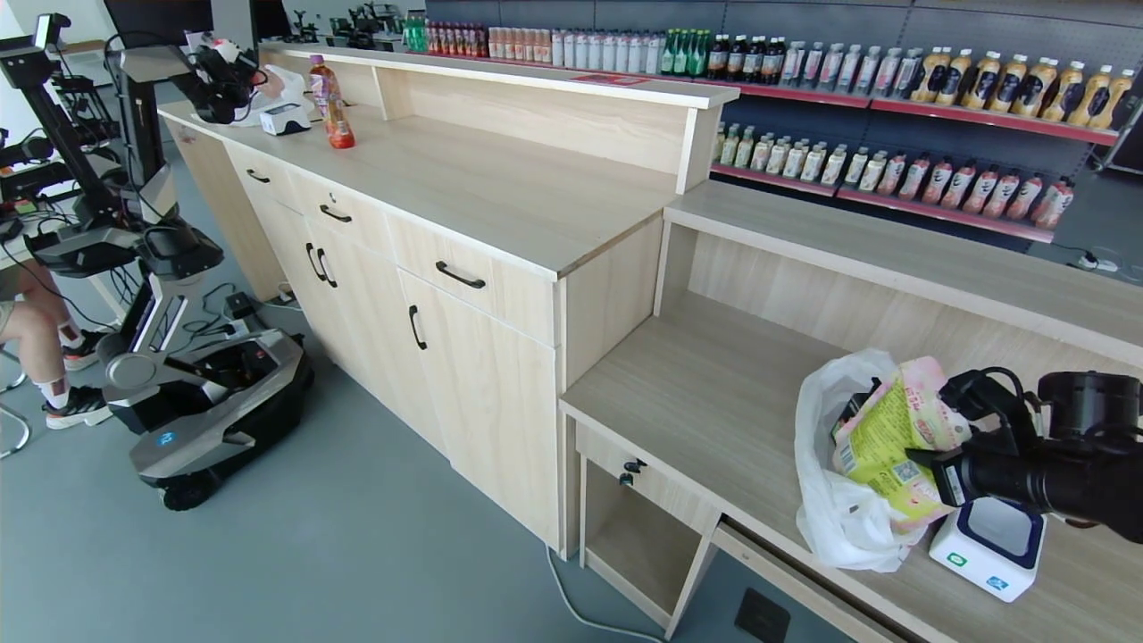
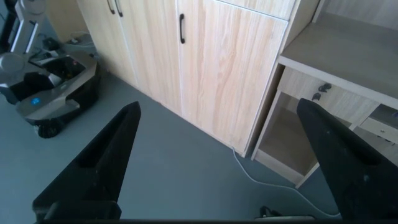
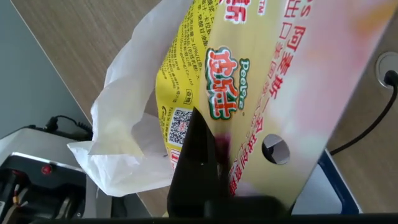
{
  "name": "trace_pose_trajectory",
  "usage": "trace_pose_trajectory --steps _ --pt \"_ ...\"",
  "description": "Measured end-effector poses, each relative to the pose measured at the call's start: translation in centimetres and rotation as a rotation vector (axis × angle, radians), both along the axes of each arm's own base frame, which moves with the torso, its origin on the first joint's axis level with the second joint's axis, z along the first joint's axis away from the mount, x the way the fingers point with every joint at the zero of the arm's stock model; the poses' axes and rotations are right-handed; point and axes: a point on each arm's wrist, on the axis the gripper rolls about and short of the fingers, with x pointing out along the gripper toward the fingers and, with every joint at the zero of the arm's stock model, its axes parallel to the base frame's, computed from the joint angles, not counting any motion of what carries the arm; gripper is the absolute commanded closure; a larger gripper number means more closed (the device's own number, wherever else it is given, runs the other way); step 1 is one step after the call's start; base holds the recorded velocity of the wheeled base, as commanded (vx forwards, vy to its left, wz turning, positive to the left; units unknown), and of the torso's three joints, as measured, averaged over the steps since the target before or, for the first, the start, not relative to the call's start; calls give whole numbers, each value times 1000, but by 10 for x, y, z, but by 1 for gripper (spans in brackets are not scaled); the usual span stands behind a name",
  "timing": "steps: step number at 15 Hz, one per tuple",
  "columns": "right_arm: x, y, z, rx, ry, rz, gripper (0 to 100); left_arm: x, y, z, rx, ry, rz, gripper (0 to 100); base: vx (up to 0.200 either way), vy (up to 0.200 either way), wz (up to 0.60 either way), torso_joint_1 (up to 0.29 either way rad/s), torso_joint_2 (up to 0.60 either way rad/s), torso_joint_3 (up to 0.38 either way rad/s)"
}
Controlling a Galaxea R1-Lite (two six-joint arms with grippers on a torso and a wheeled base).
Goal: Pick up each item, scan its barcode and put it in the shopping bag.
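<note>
Left gripper (image 2: 217, 115): jaws spread wide, empty, above grey floor (image 2: 155, 162) near cabinet doors (image 2: 217, 56).
White shopping bag (image 1: 835, 513): on low desk (image 1: 705, 393), mouth open.
Yellow-and-pink snack packet (image 1: 893, 429): tilted at bag's mouth, clamped in right gripper (image 1: 933, 469).
White scanner (image 1: 987, 545): on desk, just beside bag.

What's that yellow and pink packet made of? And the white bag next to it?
The yellow and pink snack packet looks like thin glossy plastic film: printed, shiny, slightly bent. The white shopping bag seems thin, soft plastic too: crumpled and a little see-through.
</note>
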Motion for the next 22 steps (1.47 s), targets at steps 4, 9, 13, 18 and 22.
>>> trace_pose_trajectory --steps 4,9,13,18,22 --pt "12 4 -8 13 8 15 100 0 0 0 0 0 0 0 0 0 0 0 0 0" --pt "23 8 -19 20 3 27 100 0 0 0 0 0 0 0 0 0 0 0 0 0" --pt "25 10 -27 24 18 36 0 0 0 0 0 0 0 0 0 0 0 0 0 0" --pt "23 12 -18 21 -1 38 0 0 0 0 0 0 0 0 0 0 0 0 0 0" --pt "8 19 35 -16 -150 53 0 0 0 0 0 0 0 0 0 0 0 0 0 0"
